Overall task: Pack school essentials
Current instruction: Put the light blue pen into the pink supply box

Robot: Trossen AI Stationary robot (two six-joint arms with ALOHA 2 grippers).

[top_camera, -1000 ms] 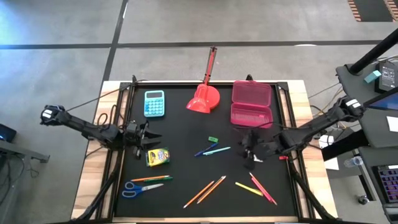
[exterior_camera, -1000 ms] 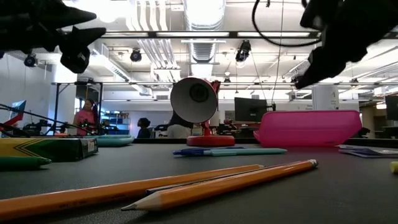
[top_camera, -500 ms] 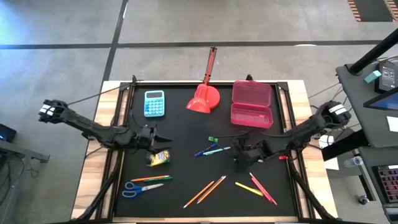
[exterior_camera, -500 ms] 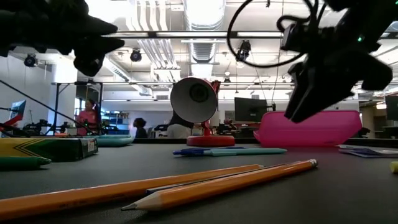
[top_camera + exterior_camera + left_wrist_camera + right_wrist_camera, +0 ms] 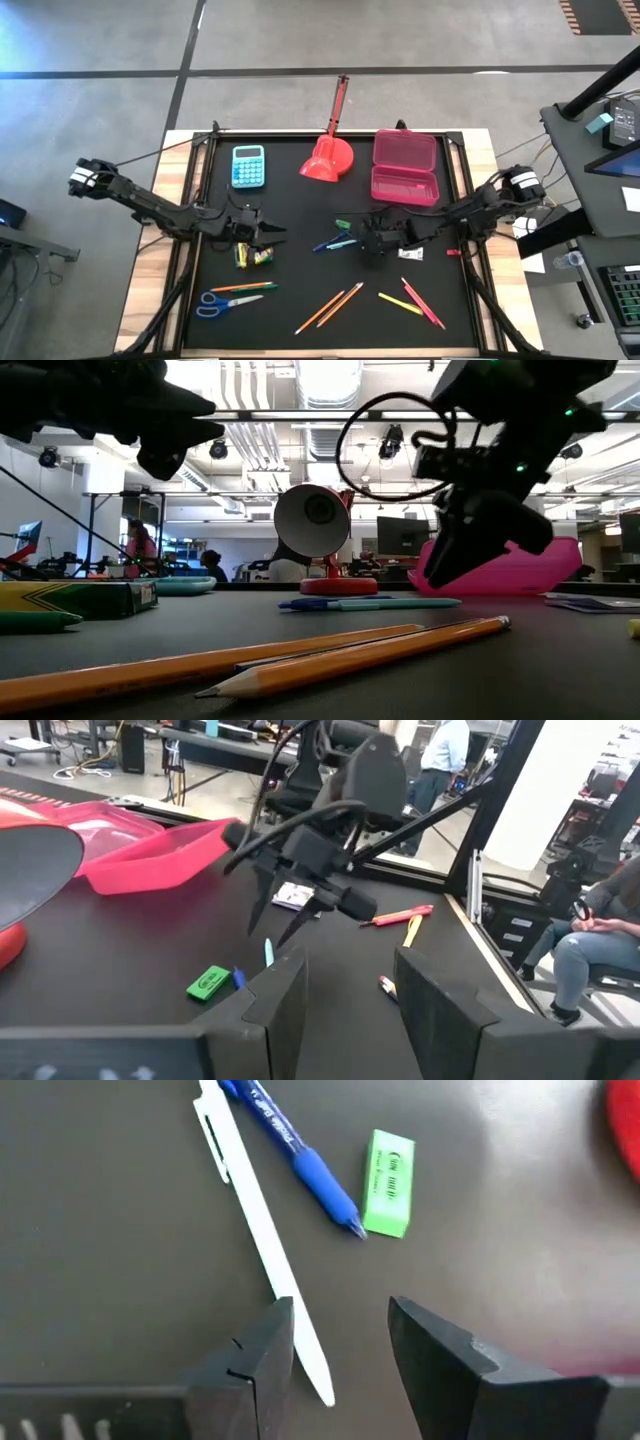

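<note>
My right gripper (image 5: pixel 368 247) hangs open just above the mat. Its fingers (image 5: pixel 258 1360) stand either side of the near end of a pale pen (image 5: pixel 262 1240), not touching it. Beside that pen lie a blue pen (image 5: pixel 300 1158) and a green eraser (image 5: pixel 388 1183). My left gripper (image 5: pixel 268 235) is open and level, above the yellow-green crayon box (image 5: pixel 254 256), empty. Blue-handled scissors (image 5: pixel 225 302), orange pencils (image 5: pixel 330 308), and yellow and red pencils (image 5: pixel 412 303) lie flat near the front edge. A small white square (image 5: pixel 412 254) lies under the right arm.
An open pink case (image 5: pixel 404 166) stands at the far right of the mat, a red desk lamp at the far middle, and a light-blue calculator (image 5: pixel 248 166) at the far left. People sit and stand in the room beyond the table.
My right gripper has come down and gone toward the table's left, from beside the pink case to just over the two pens. My left gripper has gone toward the table's middle and now reaches past the crayon box. Nothing on the mat has moved.
</note>
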